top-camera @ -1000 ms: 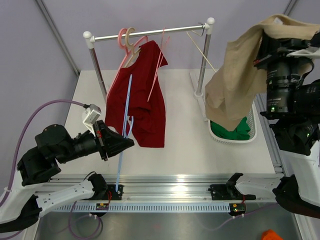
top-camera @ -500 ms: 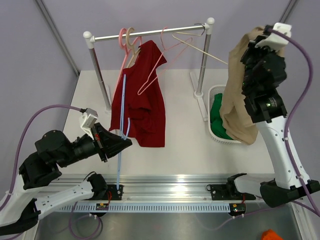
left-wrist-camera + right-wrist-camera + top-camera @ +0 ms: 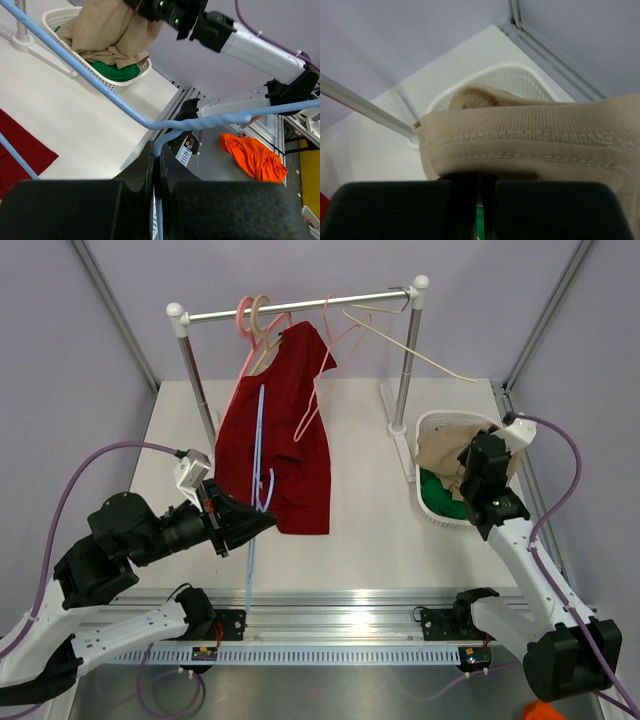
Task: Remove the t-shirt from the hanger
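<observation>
Top external view: the right gripper (image 3: pixel 468 478) is held above the white basket (image 3: pixel 440 420) at the table's right side, its jaws pressed together on the beige t-shirt (image 3: pixel 440 450). The shirt lies bunched in the basket on top of a green garment (image 3: pixel 440 498), off any hanger. The left gripper (image 3: pixel 250 525) pinches the bare blue hanger (image 3: pixel 250 580), which runs as a thin line up across the front of a red t-shirt (image 3: pixel 285 440). That shirt hangs from the left part of the rail (image 3: pixel 300 306). An empty pink hanger (image 3: pixel 320 390) and a cream hanger (image 3: pixel 430 358) hang farther right on the rail.

The left wrist view shows the fingers closed tight on the blue hanger's wire, with an orange cloth (image 3: pixel 252 155) lying beyond the table edge. In the right wrist view the beige hem is clamped between the fingers, above the basket rim.
</observation>
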Controlling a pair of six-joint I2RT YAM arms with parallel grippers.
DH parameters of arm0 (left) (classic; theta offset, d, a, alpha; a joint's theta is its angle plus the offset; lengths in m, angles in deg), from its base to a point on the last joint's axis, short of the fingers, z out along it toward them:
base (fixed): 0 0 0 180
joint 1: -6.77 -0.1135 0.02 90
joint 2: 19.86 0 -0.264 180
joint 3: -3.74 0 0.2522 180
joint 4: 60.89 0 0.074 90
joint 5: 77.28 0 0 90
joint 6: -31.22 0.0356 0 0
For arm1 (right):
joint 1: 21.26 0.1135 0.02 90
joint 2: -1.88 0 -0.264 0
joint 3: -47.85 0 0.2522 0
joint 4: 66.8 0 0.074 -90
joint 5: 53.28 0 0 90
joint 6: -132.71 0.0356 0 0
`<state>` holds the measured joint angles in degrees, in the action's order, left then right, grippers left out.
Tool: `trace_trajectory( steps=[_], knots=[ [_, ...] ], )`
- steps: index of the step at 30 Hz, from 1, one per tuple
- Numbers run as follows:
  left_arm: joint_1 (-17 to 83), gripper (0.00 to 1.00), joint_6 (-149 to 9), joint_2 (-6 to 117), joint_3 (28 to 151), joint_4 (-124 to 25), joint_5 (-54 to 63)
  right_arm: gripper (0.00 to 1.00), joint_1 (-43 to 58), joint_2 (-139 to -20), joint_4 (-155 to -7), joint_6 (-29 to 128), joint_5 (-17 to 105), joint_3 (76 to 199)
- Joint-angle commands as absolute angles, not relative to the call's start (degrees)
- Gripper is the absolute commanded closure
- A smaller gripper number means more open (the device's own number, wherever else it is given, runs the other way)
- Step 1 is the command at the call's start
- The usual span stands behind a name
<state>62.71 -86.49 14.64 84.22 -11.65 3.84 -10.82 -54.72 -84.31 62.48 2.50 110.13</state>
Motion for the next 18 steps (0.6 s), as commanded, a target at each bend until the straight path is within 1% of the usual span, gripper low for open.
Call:
trace_trajectory(
  steps=[1, 2, 4, 7, 8, 9, 10, 11, 13, 15, 17, 18],
  knots=[
    [62.8, 1.0, -87.2, 16.3, 85.0, -17.3, 2.5, 1.0, -11.1, -55.0, -82.1, 75.4, -2.8, 102.1],
    [62.8, 1.0, -87.3, 16.6, 85.4, -17.3, 2.5, 0.99, -11.0, -55.2, -84.3, 77.4, -3.8, 100.9],
    [62.8, 1.0, -87.6, 17.4, 85.5, -18.1, 2.3, 0.99, -11.1, -55.9, -84.0, 79.8, -3.8, 97.7],
    [62.8, 1.0, -88.5, 18.2, 85.7, -19.2, 3.8, 0.81, -11.0, -57.6, -83.5, 78.7, -3.1, 97.5],
    [62.8, 1.0, -88.8, 18.8, 86.0, -19.3, 4.5, 0.58, -11.1, -57.4, -86.8, 78.0, -2.5, 100.1],
    [62.8, 1.0, -88.9, 19.1, 86.5, -19.4, 5.0, 0.41, -11.0, -56.8, -88.1, 77.3, -0.3, 101.4],
    [62.8, 1.0, -89.7, 19.4, 86.8, -19.7, 6.2, 0.31, -11.1, -56.0, -89.2, 74.9, 1.1, 102.8],
    [62.8, 1.0, -90.0, 19.7, 86.9, -20.1, 6.8, 0.18, -11.1, -53.0, -92.7, 74.1, 2.3, 105.8],
    [62.8, 1.0, -91.0, 20.0, 87.1, -21.4, 8.1, 0.08, -11.1, -48.7, -93.9, 71.4, 8.8, 107.5],
    [62.8, 1.0, -91.7, 20.4, 86.9, -23.1, 9.1, 0.01, -11.0, -43.9, -96.8, 70.5, 13.5, 110.5],
    [62.8, 1.0, -92.6, 20.7, 86.4, -24.7, 9.6, 0.01, -11.0, -42.7, -101.4, 69.3, 20.5, 114.3],
    [62.8, 1.0, -93.2, 20.8, 86.2, -26.1, 10.2, 0.0, -11.0, -42.7, -103.1, 68.6, 26.1, 115.7]
  ],
)
